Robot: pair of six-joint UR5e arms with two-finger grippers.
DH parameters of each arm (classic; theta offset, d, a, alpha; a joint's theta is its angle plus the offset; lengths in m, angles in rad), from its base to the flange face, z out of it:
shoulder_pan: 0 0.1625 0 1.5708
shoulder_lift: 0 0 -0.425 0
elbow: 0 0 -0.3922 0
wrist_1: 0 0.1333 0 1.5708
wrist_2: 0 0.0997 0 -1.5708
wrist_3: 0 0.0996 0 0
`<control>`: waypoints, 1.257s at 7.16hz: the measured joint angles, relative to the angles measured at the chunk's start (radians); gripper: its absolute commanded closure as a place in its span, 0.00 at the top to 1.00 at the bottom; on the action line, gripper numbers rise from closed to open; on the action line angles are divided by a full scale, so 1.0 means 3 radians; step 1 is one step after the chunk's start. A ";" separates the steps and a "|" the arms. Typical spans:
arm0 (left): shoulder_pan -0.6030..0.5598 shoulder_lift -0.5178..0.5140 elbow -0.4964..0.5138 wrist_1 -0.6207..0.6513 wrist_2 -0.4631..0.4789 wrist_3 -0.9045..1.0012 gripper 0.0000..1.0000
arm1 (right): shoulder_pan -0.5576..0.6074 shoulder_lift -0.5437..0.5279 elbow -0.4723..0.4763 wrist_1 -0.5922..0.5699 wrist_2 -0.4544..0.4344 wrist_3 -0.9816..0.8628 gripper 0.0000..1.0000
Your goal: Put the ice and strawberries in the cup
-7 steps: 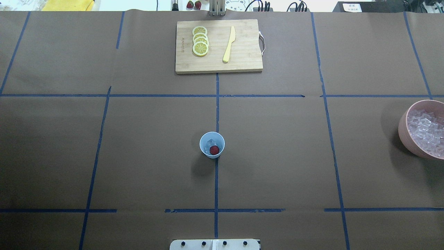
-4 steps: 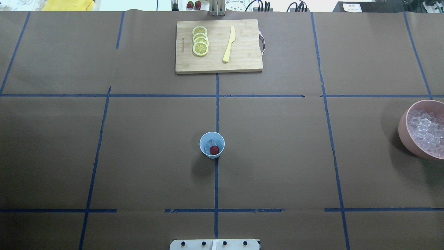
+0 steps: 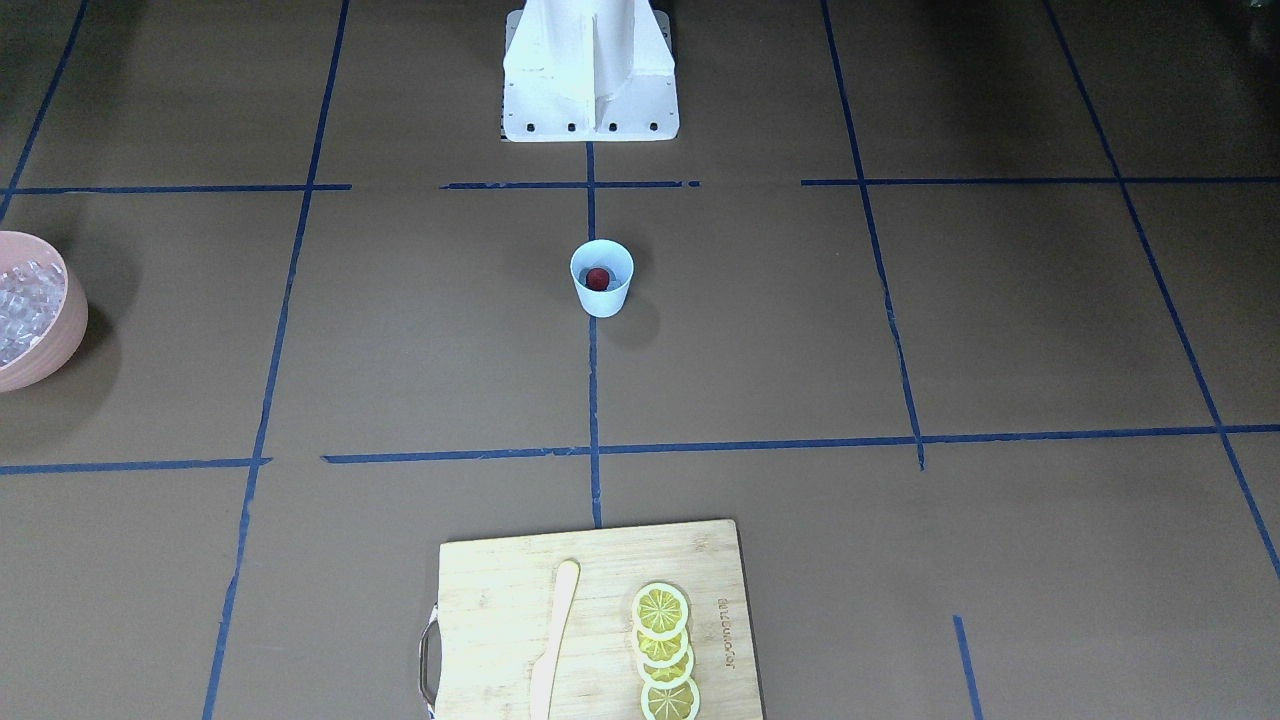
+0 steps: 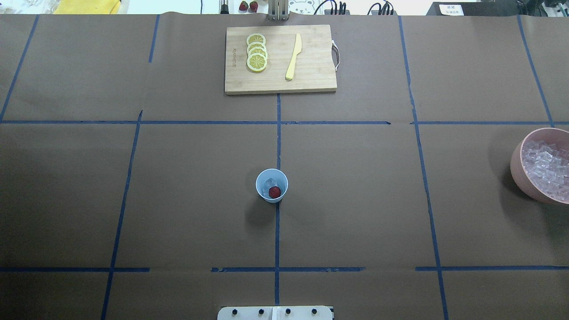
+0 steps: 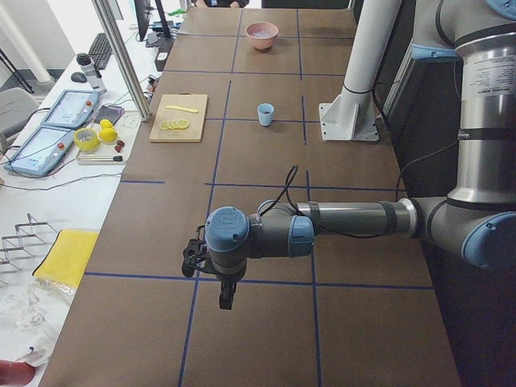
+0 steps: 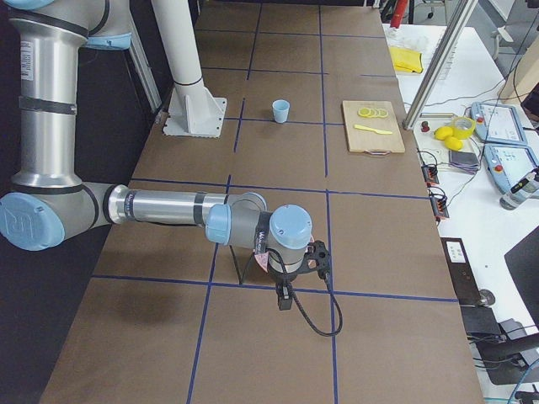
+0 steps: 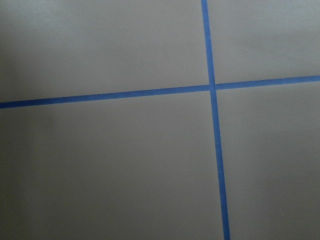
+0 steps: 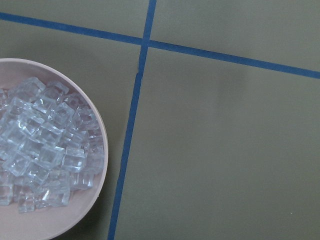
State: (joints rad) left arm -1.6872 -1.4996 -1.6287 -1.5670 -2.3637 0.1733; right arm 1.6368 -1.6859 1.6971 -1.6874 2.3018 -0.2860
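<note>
One red strawberry (image 4: pixel 275 192) lies inside the cup (image 4: pixel 281 178), against what looks like a single clear cube of ice (image 4: pixel 268 184), though more may sit beneath it. The cup stands upright mid-table on the blue centre line. Compared with the overhead view of a second back, nothing shifts: cup, berry and the pink bowl (image 4: pixel 515 164), heaped with spare cubes, keep the same places.

That stillness suggests the loading is finished and no drop is in progress. Both arms hang well apart from the cup. The left gripper (image 5: pixel 224 297) is over bare table (image 7: pixel 100 165) at its own end, and the right gripper (image 6: pixel 285 299) is just beside the bowl. Only the side cameras catch the pincers; both stand wide open and neither has hold of anything.
</note>
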 measured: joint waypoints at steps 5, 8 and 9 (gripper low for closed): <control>0.0011 0.0008 0.0025 -0.0009 0.0020 -0.0008 1.00 | 0.0000 0.0023 0.0018 0.0005 0.0005 0.0007 0.99; 0.0014 0.0039 0.0033 0.0004 0.0033 -0.0010 1.00 | 0.0000 0.0021 0.0030 0.0005 0.0019 0.0011 0.99; 0.0015 0.0069 0.0017 0.0000 0.0035 -0.0009 1.00 | 0.0000 0.0014 0.0032 0.0004 0.0020 0.0012 0.99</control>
